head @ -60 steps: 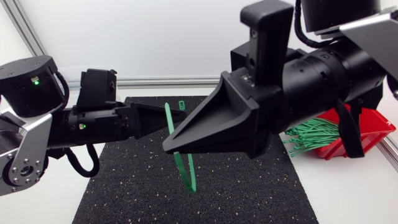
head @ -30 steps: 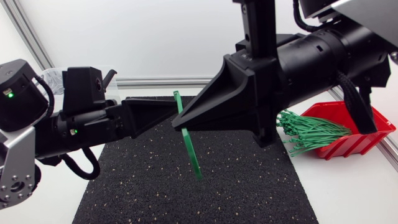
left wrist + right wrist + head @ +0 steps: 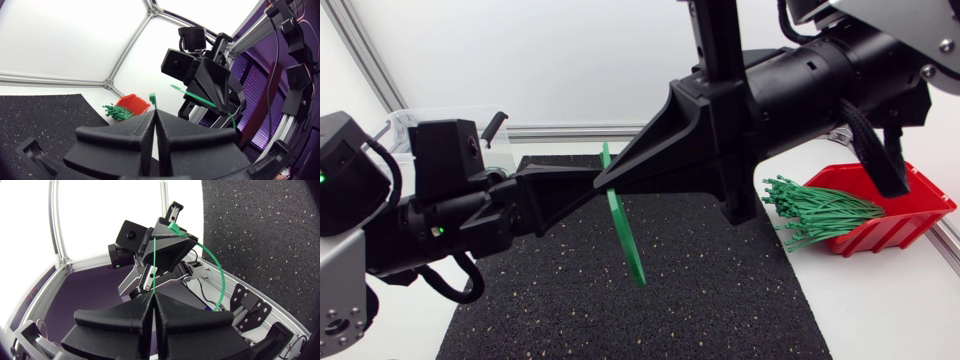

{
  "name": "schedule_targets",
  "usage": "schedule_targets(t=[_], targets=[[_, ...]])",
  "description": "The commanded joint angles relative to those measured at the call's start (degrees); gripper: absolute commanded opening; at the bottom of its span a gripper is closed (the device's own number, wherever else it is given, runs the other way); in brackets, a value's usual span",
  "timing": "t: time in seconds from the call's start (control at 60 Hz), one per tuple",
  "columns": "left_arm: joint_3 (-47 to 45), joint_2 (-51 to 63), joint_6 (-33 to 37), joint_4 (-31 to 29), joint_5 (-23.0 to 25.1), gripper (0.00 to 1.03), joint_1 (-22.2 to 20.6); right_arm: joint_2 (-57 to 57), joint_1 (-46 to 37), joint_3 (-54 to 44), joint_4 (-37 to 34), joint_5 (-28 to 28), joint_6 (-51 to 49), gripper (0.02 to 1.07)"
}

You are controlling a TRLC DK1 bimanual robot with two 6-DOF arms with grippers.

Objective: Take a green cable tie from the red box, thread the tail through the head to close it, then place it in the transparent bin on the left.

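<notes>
Head view. White table (image 3: 880,310) with a black speckled mat (image 3: 720,290) across the lower centre of the frame. Red box (image 3: 910,215) at the right edge, a bundle of green ties (image 3: 815,212) spilling over its left rim. Clear bin (image 3: 430,122) at upper left, mostly hidden behind the left arm. Left gripper (image 3: 590,182) enters from the left and right gripper (image 3: 620,178) from the upper right; their tips meet above the mat at centre frame. The cable tie (image 3: 625,235) is raised off the mat at that meeting point, one end sticking up past the tips and the rest hanging down.

Left wrist view. Left gripper's fingers (image 3: 145,131) are pressed together on the tie, whose square head (image 3: 152,98) pokes out just past the tips. Right gripper (image 3: 212,95) is ahead with green strap across it. Red box (image 3: 132,103) is beyond the mat.

Right wrist view. Right gripper (image 3: 153,296) is clamped on the strap, a thin green line rising from between its fingers. Here the tie arcs in a loop (not visible from above) from the left gripper (image 3: 167,242) ahead round to beside the right gripper.
</notes>
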Motion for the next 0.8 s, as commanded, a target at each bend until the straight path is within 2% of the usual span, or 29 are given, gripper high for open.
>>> schedule_targets(t=[0.0,0.783], targets=[[-0.9,-0.7,1.8,1.1,-0.9,0.04,-0.9,0.7,-0.4,-0.5,-0.6,0.3,2.2,0.08],[2.8,-1.0,2.2,0.0,-3.8,0.04,-2.5,-1.3,-0.2,-1.2,-1.9,1.3,2.5,0.08]])
